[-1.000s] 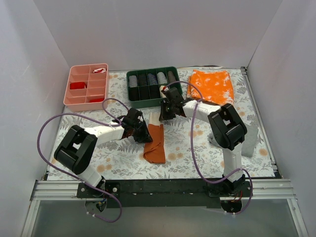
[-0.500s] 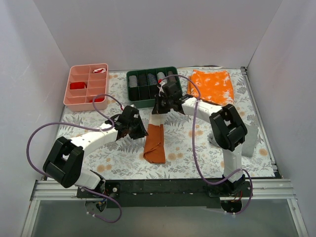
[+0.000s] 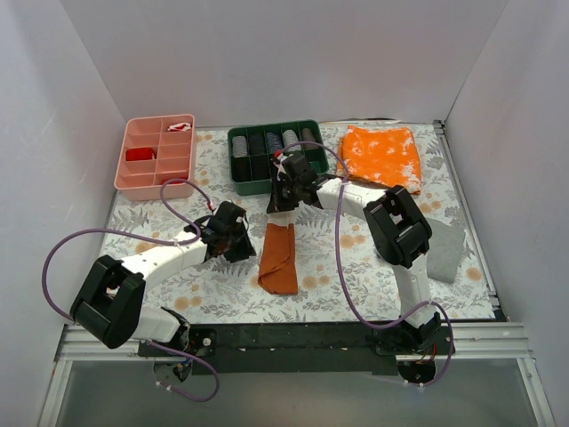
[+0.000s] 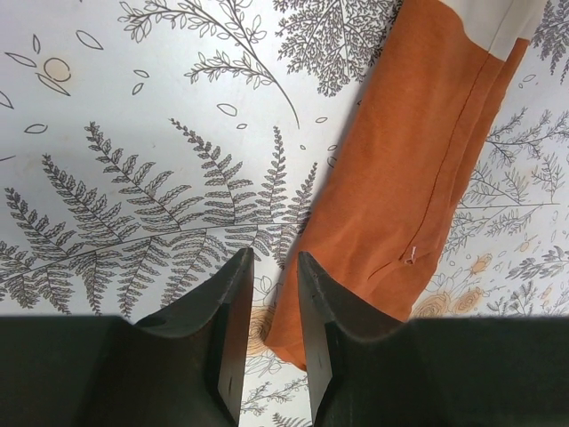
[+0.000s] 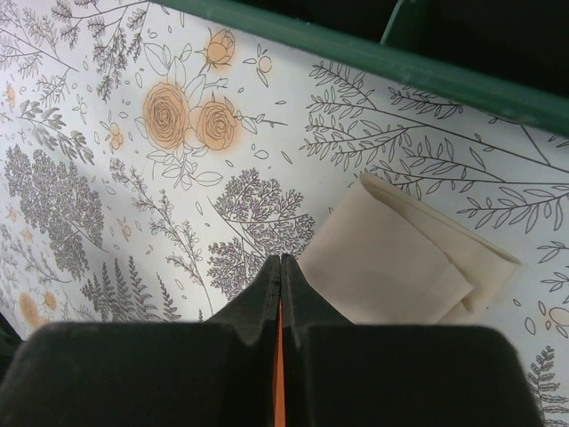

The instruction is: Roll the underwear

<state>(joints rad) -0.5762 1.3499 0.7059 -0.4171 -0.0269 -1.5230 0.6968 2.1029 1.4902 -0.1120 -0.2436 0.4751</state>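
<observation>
The underwear (image 3: 278, 260) lies as a long folded strip on the floral table, rust-orange side up, with a cream band at its far end. My right gripper (image 3: 283, 199) is shut just above that far end. In the right wrist view a sliver of orange shows between the closed jaws (image 5: 281, 260), and the cream band (image 5: 391, 267) lies just beyond them. My left gripper (image 3: 237, 242) is just left of the strip, apart from it. In the left wrist view its jaws (image 4: 269, 267) stand a narrow gap apart with nothing between them, and the underwear (image 4: 427, 160) lies to their right.
A green compartment tray (image 3: 271, 158) stands right behind the right gripper; its rim also shows in the right wrist view (image 5: 427, 76). A pink compartment tray (image 3: 158, 158) is at the back left, a bright orange speckled cloth (image 3: 382, 156) at the back right, and a grey cloth (image 3: 442, 252) at the right.
My left gripper has let go of the underwear and drawn back to the left. My right gripper has moved a little left above the far end, and the strip now lies straighter.
</observation>
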